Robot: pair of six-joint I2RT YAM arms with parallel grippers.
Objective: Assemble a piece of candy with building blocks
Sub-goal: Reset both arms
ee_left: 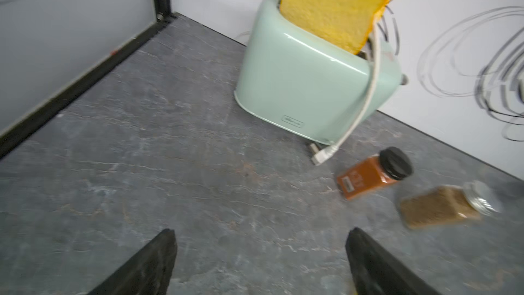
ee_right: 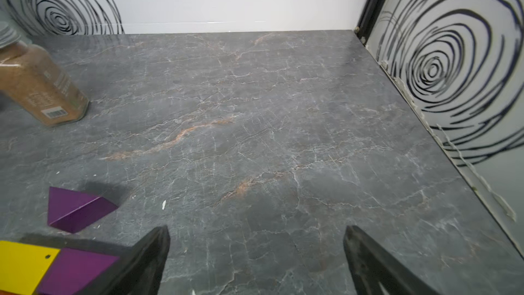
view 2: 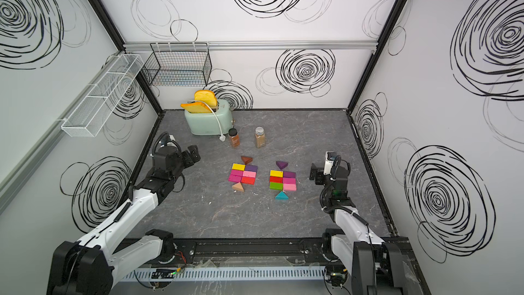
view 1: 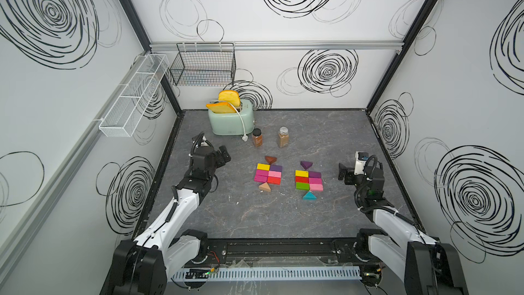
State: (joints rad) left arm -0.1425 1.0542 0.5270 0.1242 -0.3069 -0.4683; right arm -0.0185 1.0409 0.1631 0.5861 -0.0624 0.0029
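Both top views show sixteen building blocks (view 1: 274, 173) lying flat on the grey counter (view 1: 255, 217), in front of the mint toaster (view 1: 231, 122), on its side toward the robot's base. They form two clusters of eight, set apart by a strip of bare counter. Each cluster has six flat bricks packed in two columns of three, with one wedge at the end facing the toaster and one at the opposite end.

The nearer cluster (view 1: 263, 172), closer to the toaster, holds one yellow, one purple, two magenta, one pink and one red brick, plus a brown wedge (view 1: 270, 160) and a tan wedge (view 1: 265, 187). The farther cluster (view 1: 302, 179), toward the right arm, holds one yellow, one purple, one red, one magenta, one green and one pink brick, plus a purple wedge (view 1: 306, 164) and a teal wedge (view 1: 309, 196).

Two spice jars stand between the toaster and the blocks: a black-capped jar (view 1: 257, 137) and a silver-capped jar (view 1: 283, 137). Two yellow bread slices (view 1: 229, 97) stick out of the toaster.

The left pincer (view 1: 222, 156) hangs over bare counter in front of the toaster, toward the left wall. The left wrist view shows its fingers (ee_left: 147, 265) spread wide with nothing between them. The right pincer (view 1: 343, 171) is well apart from the toaster, beyond the farther cluster. It too is spread wide and holds nothing.
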